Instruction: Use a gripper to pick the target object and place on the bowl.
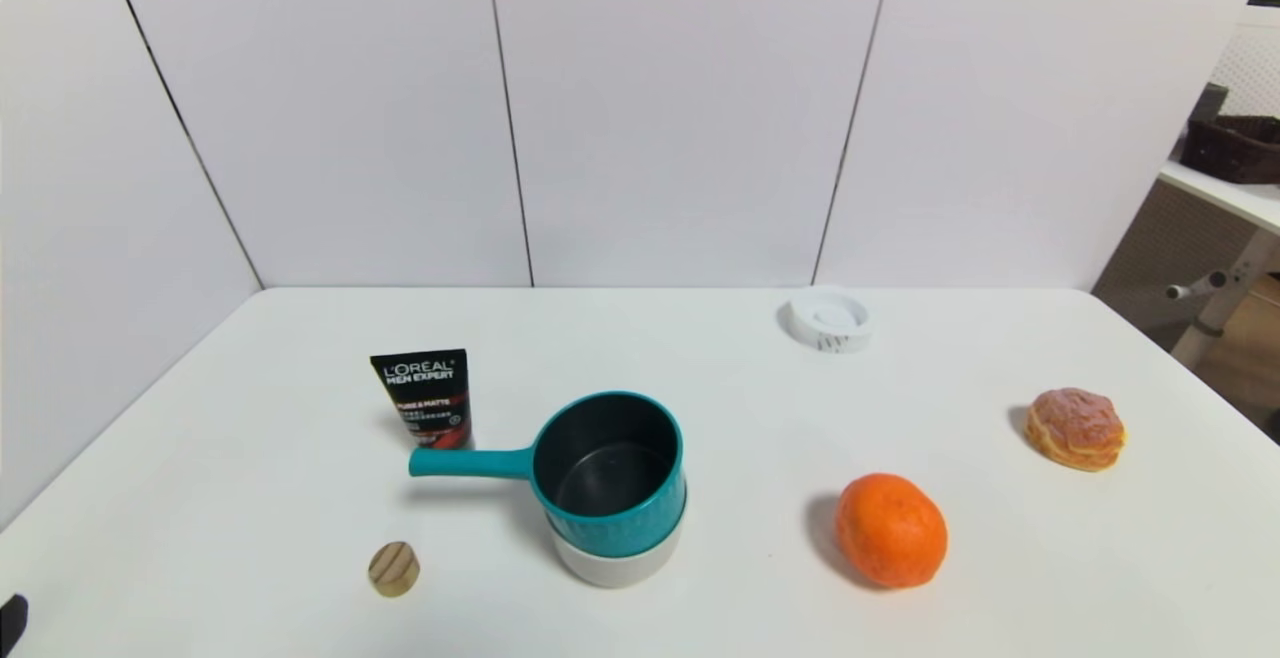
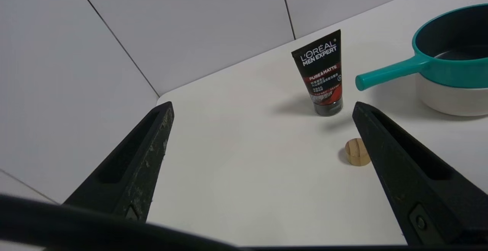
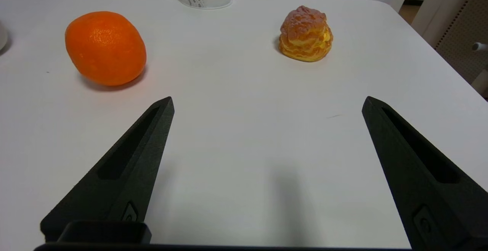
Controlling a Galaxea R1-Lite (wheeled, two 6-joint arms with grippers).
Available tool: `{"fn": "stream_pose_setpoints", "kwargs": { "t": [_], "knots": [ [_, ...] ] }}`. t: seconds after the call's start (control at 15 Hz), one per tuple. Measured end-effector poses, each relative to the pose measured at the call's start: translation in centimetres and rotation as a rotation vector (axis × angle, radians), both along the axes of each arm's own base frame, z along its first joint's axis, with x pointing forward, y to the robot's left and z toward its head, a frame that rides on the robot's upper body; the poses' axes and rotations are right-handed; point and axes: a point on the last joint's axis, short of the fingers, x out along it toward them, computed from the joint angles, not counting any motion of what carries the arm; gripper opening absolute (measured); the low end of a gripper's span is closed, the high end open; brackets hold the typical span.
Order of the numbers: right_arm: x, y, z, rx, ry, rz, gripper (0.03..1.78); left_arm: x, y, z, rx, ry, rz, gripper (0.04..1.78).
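- Teal saucepan (image 1: pixel 610 473) already sits nested in the off-white bowl (image 1: pixel 617 560), near the front-centre of the white desk (image 1: pixel 700 378); pan rim level, bowl's lower wall showing beneath it.
- Pan's long axis: straight teal handle (image 1: pixel 470 462) runs out toward the robot's left, roughly parallel to the desk's front edge, clear of the bowl.
- Left gripper (image 2: pixel 259 108) is the nearer arm: in the left wrist view, pan and bowl lie ahead and off to one side of the fingers, handle tip pointing back toward them. Fingers spread wide apart, holding nothing, well apart from the pan.
- Right gripper (image 3: pixel 267 104) hangs over bare desk on the robot's right, fingers also wide apart & empty; orange (image 3: pixel 105 47) and cream puff (image 3: pixel 305 34) lie ahead of it.
- Judgement: placement looks done; no further grasp seems needed.
- Pan's look: ribbed teal outside, dark non-stick inside, approx. as wide as the bowl.
- Other items: black L'Oréal tube (image 1: pixel 423 398) standing just behind the handle, small wooden disc (image 1: pixel 394 569) near the front edge, white tape roll (image 1: pixel 828 319) at the back.
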Motion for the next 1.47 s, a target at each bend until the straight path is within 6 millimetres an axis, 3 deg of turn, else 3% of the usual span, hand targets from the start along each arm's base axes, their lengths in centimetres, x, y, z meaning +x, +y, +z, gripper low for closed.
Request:
{"fn": "stream_pose_setpoints", "kwargs": {
  "t": [0.53,0.87,1.47],
  "knots": [
    [0.0,0.0,0.0,0.0,0.0,0.0,1.71,-0.9,0.0,-9.7,-0.062,0.057,-0.003,1.69],
    [0.0,0.0,0.0,0.001,0.0,0.0,1.71,-0.7,0.2,-11.8,-0.161,0.099,0.078,1.69],
    [0.0,0.0,0.0,0.001,0.0,0.0,1.71,-0.6,0.2,-12.0,-0.182,0.106,0.083,1.69]
  ]
}}
